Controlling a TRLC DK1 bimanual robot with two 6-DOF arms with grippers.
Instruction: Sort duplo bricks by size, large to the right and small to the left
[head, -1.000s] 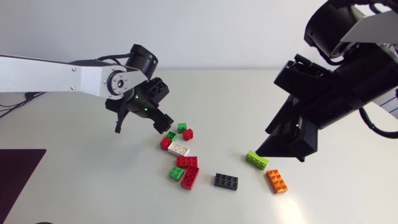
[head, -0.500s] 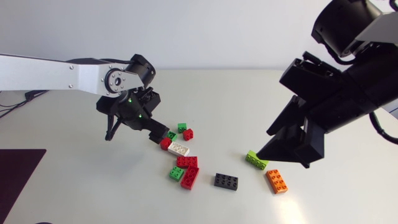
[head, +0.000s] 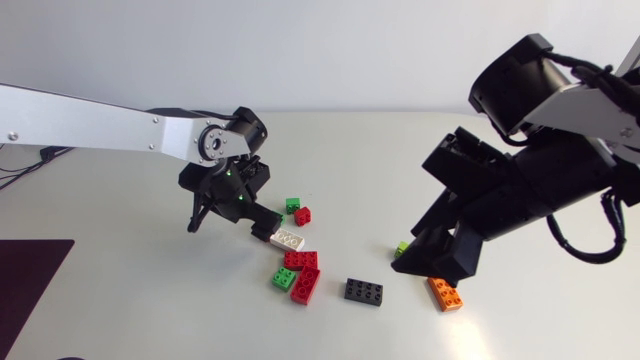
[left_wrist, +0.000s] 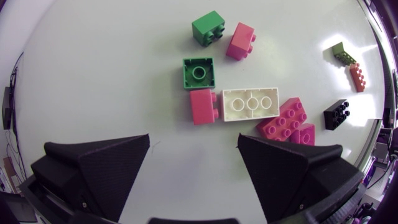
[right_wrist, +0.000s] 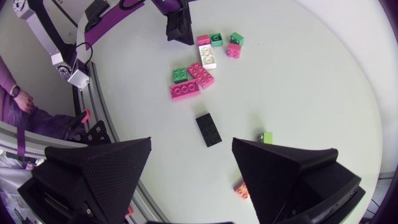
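Note:
Duplo bricks lie mid-table: a small green (head: 292, 205) and a small red (head: 302, 215), a white long brick (head: 287, 239), two large red ones (head: 300, 260) (head: 306, 286), a small green (head: 284, 278), a black long brick (head: 363, 291) and an orange one (head: 445, 293). My left gripper (head: 230, 222) hangs open just left of the white brick. In its wrist view the gripper (left_wrist: 194, 168) has an upturned green brick (left_wrist: 199, 73) and a small red one (left_wrist: 204, 106) ahead of it. My right gripper (head: 428, 268) is open over the lime brick (head: 401, 247), mostly hiding it.
In the right wrist view the black brick (right_wrist: 209, 129) lies ahead of the open gripper (right_wrist: 191, 168), with the lime brick (right_wrist: 266, 136) by its one finger. A dark mat (head: 30, 285) covers the table's front left corner. Bare tabletop spreads on both sides of the pile.
My left gripper has swung down to the pile's left edge, covering two small bricks. My right gripper has moved left and lower over the lime brick.

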